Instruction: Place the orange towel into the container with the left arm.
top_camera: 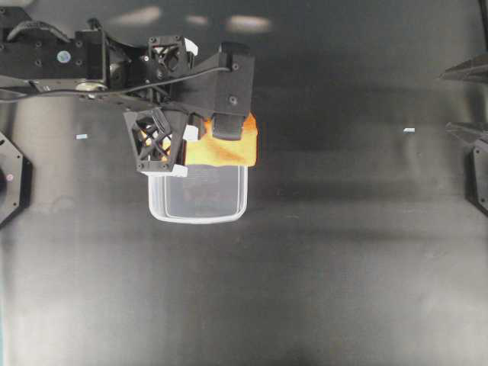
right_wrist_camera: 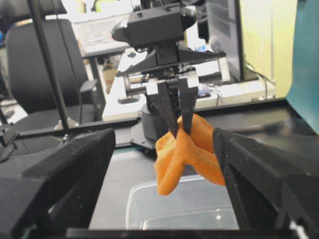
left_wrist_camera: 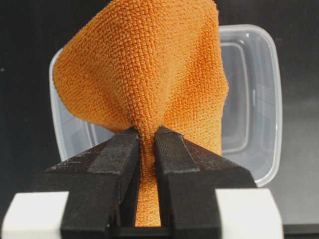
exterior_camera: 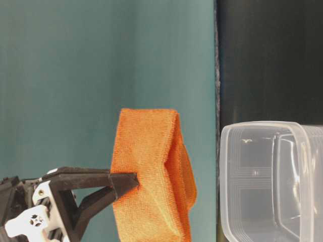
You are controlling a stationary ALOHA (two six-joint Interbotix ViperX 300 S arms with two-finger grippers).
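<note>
Fuzzy orange towel [left_wrist_camera: 149,74], clear translucent container [left_wrist_camera: 249,99], black lattice-patterned left arm [top_camera: 152,141] with white clips.

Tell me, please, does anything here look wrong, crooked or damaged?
Nothing stands out. The orange towel hangs bunched from the fingers of the left gripper, above one end of the container. The container sits flat and looks undamaged. The right gripper is open, away from both.

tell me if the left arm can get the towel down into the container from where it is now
Probably yes. The left gripper is shut on the orange towel, holding it in the air over the far end of the open container, with nothing visible between them.
</note>
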